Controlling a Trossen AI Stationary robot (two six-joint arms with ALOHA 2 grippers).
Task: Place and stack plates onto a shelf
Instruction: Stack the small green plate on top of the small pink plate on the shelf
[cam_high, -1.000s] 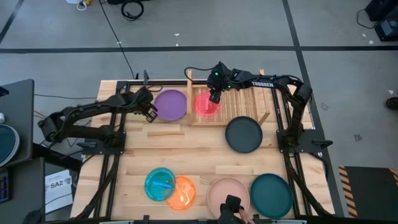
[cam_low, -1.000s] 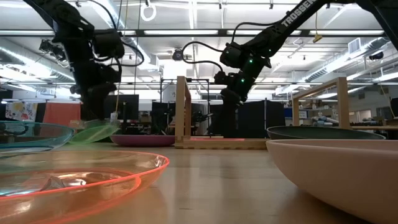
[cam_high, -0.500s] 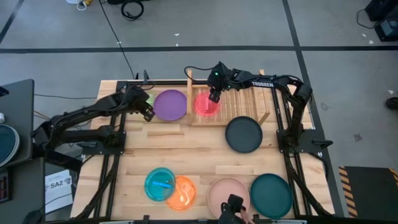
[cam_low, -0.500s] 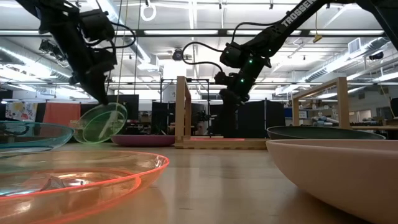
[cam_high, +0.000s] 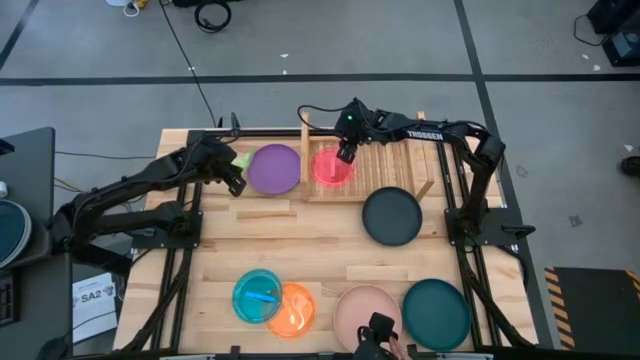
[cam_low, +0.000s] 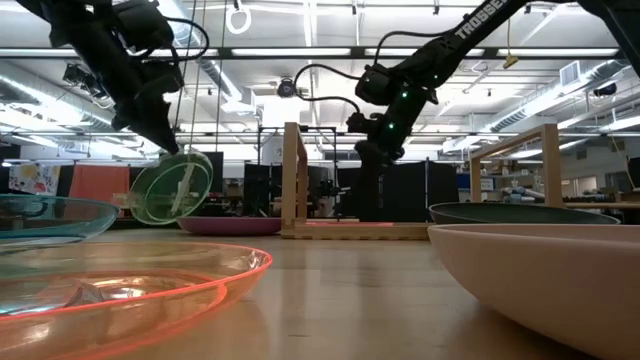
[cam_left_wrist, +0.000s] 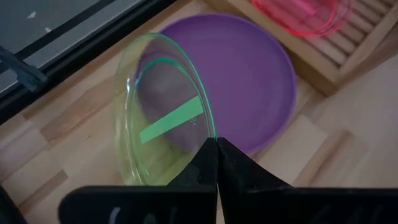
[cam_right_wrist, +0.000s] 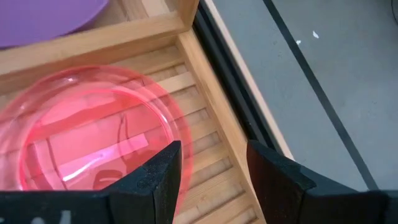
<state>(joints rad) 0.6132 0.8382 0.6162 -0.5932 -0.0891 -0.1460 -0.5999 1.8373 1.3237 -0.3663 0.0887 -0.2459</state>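
My left gripper (cam_high: 233, 172) is shut on a small translucent green plate (cam_low: 172, 188), which is in the air beside the large purple plate (cam_high: 274, 168) lying flat on the table, left of the shelf. A green strip (cam_left_wrist: 171, 119) shows inside the green plate. My right gripper (cam_right_wrist: 214, 174) is open and hovers above the translucent red plate (cam_right_wrist: 87, 143). That plate lies flat on the slats at the left end of the wooden shelf (cam_high: 390, 158). My left gripper pinches the green plate by its rim (cam_left_wrist: 210, 134) between its two fingers, coming from above and pointing down at a slant. The plate is lifted clear of the table and hangs below the fingers, tipped up almost on edge (cam_low: 172, 188).
A black plate (cam_high: 392, 216) lies at the shelf's near right corner. Along the near edge are a blue plate (cam_high: 257, 296), an orange plate (cam_high: 295, 310), a pink plate (cam_high: 362, 308) and a teal plate (cam_high: 436, 312). The shelf's upright side boards (cam_low: 292, 180) stand at each end.
My left gripper has risen and drawn slightly toward the table's far left, carrying the green plate up from just above the table. The plate has tipped from nearly flat to almost on edge.
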